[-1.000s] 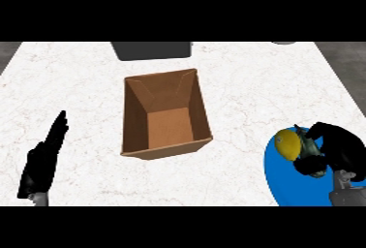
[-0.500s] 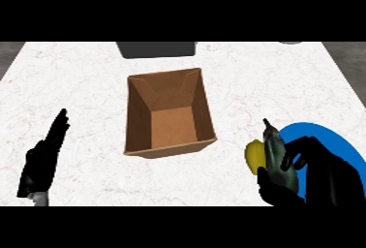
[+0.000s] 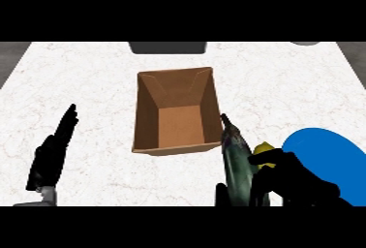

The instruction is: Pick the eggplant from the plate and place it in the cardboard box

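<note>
Right hand (image 3: 297, 179): lower right of head view, fingers curled round the eggplant, clamped on it.
Eggplant (image 3: 236, 155): long, dark purple-green, held nearly upright w/ pointed tip up; tip just beside the box's near right corner, outside it; off the plate. Lower end cut off by the picture's bottom edge.
Yellow bit (image 3: 263, 148): small, peeking betw. eggplant and hand; can't tell what it is.
Cardboard box (image 3: 146, 118): open top, brown, mid-counter, nothing inside.
Blue plate (image 3: 328, 150): at right edge, partly covered by right hand.
Left hand (image 3: 53, 150): lower left, fingers straight and together, pointing up, resting, holds nothing; well apart from box.
Counter (image 3: 85, 77): white marble.
Dark grey object (image 3: 167, 47): at far edge, cut off.
</note>
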Robot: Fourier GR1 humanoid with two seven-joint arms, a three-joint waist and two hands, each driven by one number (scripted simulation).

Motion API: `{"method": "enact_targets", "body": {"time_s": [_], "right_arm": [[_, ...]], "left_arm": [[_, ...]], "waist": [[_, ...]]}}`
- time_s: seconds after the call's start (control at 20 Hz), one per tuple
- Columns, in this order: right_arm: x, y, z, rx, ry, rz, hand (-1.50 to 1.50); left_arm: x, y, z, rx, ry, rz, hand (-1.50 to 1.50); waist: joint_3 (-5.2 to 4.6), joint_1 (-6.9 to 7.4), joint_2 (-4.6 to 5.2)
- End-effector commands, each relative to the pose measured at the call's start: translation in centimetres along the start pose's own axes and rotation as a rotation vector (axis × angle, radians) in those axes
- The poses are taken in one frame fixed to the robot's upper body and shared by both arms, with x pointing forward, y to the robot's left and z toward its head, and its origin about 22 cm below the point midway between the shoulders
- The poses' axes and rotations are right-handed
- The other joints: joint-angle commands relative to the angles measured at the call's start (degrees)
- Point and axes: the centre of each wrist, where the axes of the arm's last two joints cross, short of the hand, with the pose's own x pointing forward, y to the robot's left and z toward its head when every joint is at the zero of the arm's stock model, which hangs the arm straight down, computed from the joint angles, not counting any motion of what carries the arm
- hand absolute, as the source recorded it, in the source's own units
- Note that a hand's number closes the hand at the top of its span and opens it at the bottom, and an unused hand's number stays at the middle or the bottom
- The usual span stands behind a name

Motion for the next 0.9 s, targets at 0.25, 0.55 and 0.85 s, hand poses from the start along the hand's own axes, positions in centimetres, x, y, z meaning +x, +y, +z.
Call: {"method": "enact_targets", "body": {"time_s": [0.25,0.55,0.85], "right_arm": [[4.7,2.4,-4.2,0.035,0.14,0.031,1.5],[6.0,7.1,-9.6,0.092,0.179,0.048,1.5],[5.7,10.8,-13.8,0.182,0.232,0.088,1.5]], "left_arm": [[0.2,-0.6,-0.7,-0.03,-0.005,-0.011,0.0],[0.6,-0.7,-0.7,-0.042,-0.02,-0.008,0.0],[1.3,-1.3,-1.1,-0.032,-0.019,-0.004,0.0]], "waist": [[0.01,1.31,0.44],[0.08,2.33,0.66],[0.12,2.17,0.71]]}}
